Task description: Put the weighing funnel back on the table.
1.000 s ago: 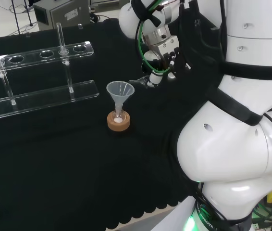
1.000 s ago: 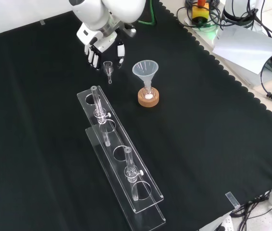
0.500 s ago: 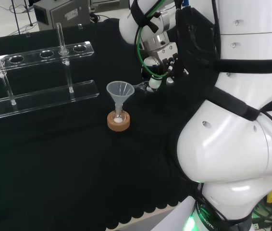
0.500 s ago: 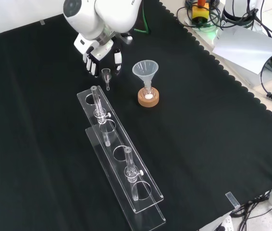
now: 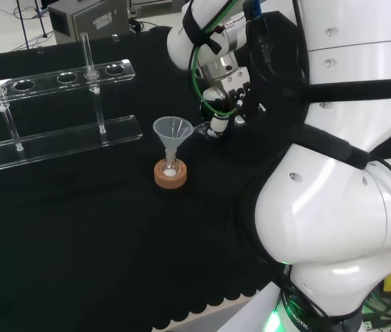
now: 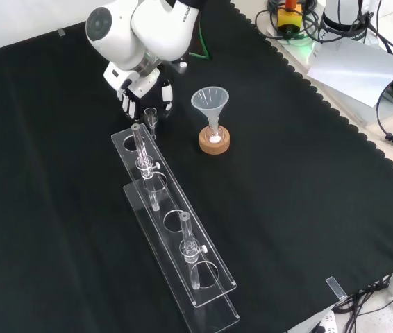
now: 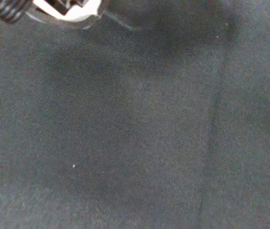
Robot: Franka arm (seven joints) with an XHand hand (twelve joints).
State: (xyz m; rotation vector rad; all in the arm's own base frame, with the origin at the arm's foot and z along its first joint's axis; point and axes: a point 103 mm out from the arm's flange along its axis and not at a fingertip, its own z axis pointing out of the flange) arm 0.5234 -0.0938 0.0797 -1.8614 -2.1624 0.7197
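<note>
The hand [image 6: 143, 91] has come down and away from the worktop's far edge in the front view, bringing the weighing funnel [image 6: 151, 116] lower, close to the clear rack's [image 6: 163, 198] end. In the head view it has edged towards the funnel [image 5: 173, 130].

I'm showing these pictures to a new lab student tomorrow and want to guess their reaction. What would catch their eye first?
The big white arm links dominate the head view's right. At the front view's top, the hand holds the small clear weighing funnel near the black cloth, beside the funnel standing in a flask on a cork ring. A clear rack with glass tubes runs down that view's middle.
</note>
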